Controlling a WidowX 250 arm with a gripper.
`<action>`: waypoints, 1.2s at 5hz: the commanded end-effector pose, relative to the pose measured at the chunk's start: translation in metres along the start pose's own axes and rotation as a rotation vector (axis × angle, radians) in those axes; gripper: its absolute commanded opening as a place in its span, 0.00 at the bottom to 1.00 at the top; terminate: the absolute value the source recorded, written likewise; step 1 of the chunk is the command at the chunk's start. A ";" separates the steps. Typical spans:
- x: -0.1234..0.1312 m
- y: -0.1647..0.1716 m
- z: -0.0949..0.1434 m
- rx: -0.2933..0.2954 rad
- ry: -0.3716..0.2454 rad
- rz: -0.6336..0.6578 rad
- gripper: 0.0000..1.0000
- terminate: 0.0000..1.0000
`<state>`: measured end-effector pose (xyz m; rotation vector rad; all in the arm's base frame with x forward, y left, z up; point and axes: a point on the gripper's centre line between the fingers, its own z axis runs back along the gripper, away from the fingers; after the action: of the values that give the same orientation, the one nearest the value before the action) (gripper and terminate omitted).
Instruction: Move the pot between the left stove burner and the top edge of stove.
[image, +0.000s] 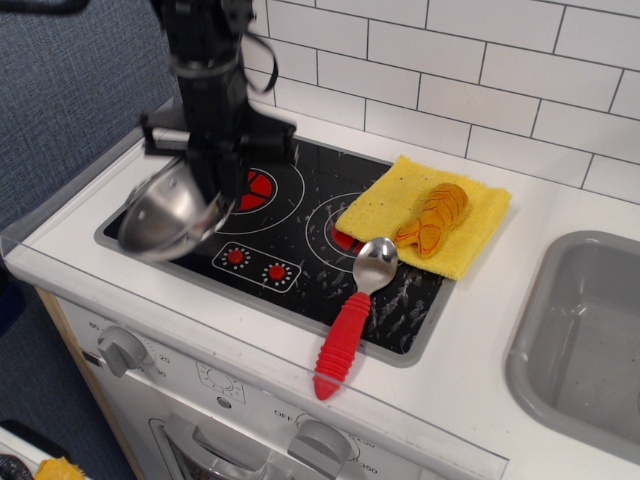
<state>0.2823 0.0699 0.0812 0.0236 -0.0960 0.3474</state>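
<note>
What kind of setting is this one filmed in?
Most likely a toy play kitchen: a flat black stove with printed burners, a grey sink set in the counter, and white tile wall behind.

Shiny steel pot (165, 215); glossy black glass stove (300, 235).

White tiled wall (470, 70); blue-grey side panel (70, 100); white counter (470, 350)
</note>
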 end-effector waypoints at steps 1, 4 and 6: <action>0.065 0.003 0.003 0.021 -0.055 -0.003 0.00 0.00; 0.117 -0.035 -0.007 0.000 -0.087 -0.046 0.00 0.00; 0.119 -0.050 -0.033 -0.009 -0.035 -0.075 1.00 0.00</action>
<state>0.4118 0.0620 0.0404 0.0181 -0.0769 0.2751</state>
